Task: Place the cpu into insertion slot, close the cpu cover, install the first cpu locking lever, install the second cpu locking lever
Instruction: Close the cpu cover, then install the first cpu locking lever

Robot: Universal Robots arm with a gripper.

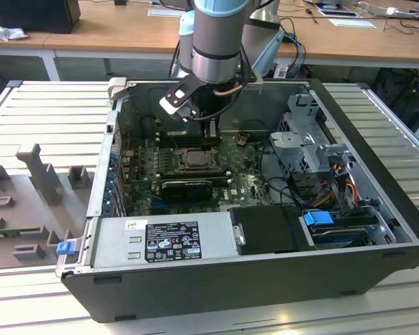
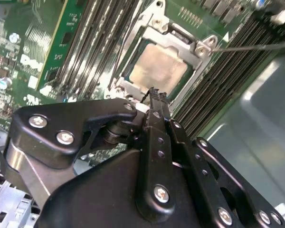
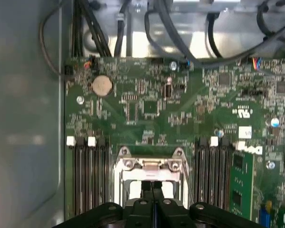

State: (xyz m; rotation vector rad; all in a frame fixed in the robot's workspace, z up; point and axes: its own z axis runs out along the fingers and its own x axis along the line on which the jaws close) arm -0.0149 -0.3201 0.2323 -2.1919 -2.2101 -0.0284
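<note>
Cpu (image 2: 159, 71) sits in the insertion slot (image 1: 193, 159), with the cpu cover (image 2: 173, 40) lying flat around it. You see the tool (image 2: 154, 95) pressed together, holding nothing, near the slot's edge; in the exterior view it is at the slot's 1 o'clock.

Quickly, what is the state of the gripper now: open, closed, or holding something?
Gripper: closed, fingers pressed together, holding nothing; its tip is close to the cpu.
</note>
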